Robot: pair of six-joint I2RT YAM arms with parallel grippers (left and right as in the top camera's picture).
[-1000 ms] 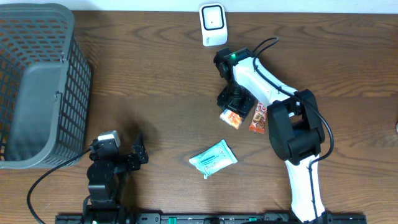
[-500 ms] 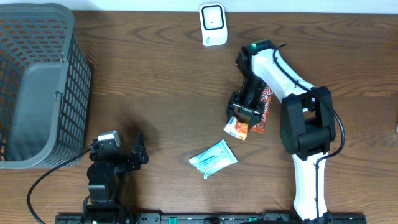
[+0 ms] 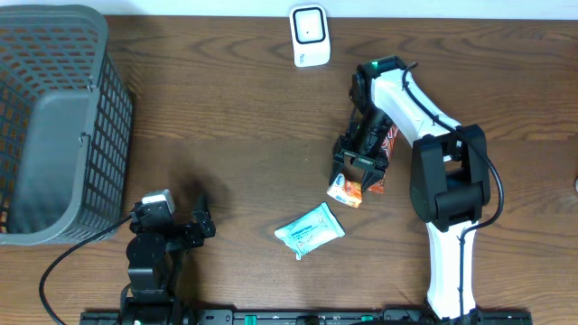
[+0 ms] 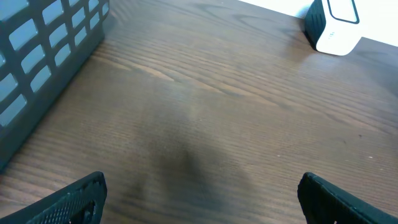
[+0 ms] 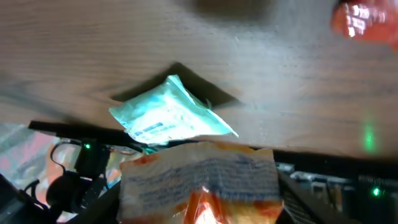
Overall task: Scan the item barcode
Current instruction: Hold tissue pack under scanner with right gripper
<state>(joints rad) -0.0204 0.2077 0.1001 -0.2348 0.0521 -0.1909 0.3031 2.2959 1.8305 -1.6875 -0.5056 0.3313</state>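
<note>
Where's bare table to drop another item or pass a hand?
Widest bare patch: the wood between the basket, the scanner and the right gripper. Also free: the far right, beyond the right arm. Crowded: around the right gripper, where the orange packet it holds, the red packet and the teal packet sit close.

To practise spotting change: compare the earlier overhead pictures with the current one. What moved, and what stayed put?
The right gripper, clamped on the orange packet throughout, rose and shifted back toward the robot, carrying the packet along. The teal packet, scanner, basket and open left gripper stayed put.
</note>
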